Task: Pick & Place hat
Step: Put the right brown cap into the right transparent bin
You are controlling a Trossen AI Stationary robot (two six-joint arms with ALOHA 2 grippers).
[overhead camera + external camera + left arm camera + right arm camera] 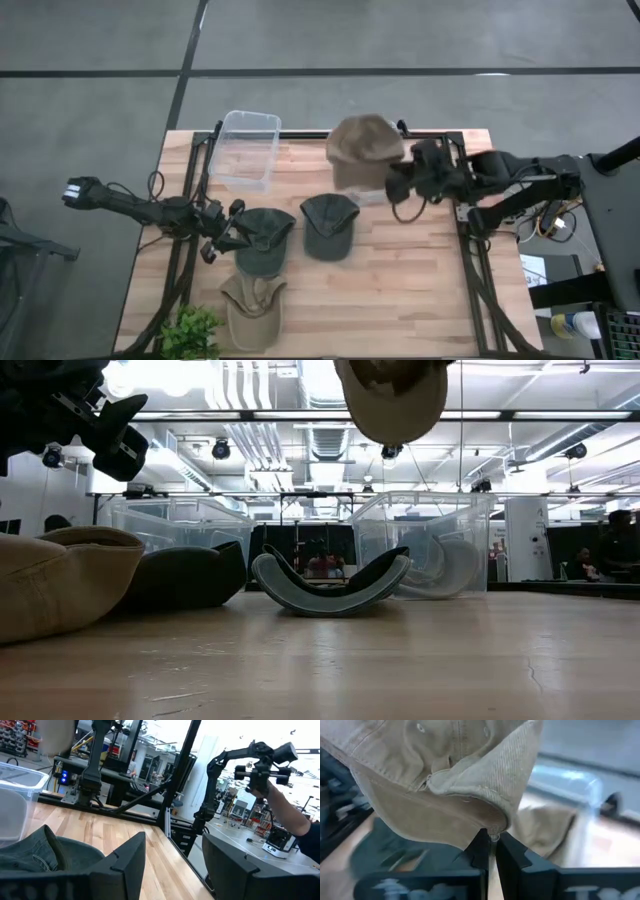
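Observation:
A tan hat is up in the air over the table's far middle, seen at the top of the low view and filling the right wrist view. My right gripper is shut on it. My left gripper is open and raised above the table, beside a dark green cap that lies on the wood. A second dark cap lies upside down on its crown. Another tan cap rests near the near edge. My right gripper pinches the tan hat's folded edge between the ends of its two fingers. The fingers come slanting down from the table's right side. The hat is lifted clear of the table, and its body reaches out beyond the fingertips.
A clear plastic bin stands at the far left of the table; a second clear container sits under the raised hat. A small plant is at the near left corner. Bare wood lies to the near right.

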